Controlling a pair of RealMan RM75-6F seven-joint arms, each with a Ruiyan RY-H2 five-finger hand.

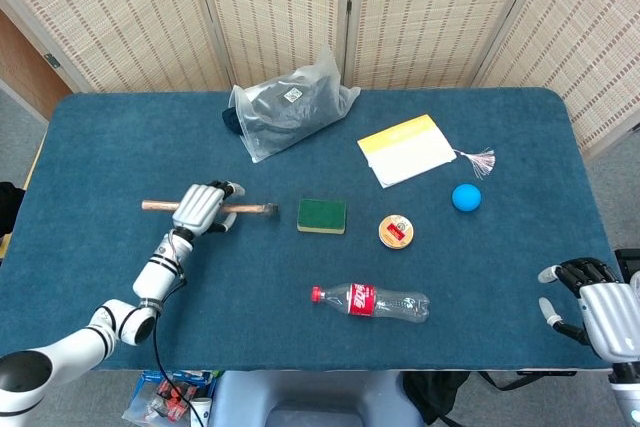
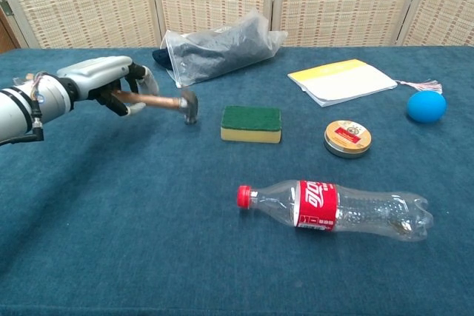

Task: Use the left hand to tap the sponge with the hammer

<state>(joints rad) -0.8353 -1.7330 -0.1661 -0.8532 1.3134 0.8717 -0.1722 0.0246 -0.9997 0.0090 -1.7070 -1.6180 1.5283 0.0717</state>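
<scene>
My left hand grips the wooden handle of a hammer. The hammer's metal head hangs low over the blue cloth, left of the sponge and apart from it. The sponge, green on top and yellow below, lies flat near the table's middle. My right hand sits at the table's near right corner in the head view, fingers apart, holding nothing.
A clear plastic bottle with a red label lies in front of the sponge. A round tin, a blue ball, a yellow-white notebook and a plastic bag of dark cloth lie around.
</scene>
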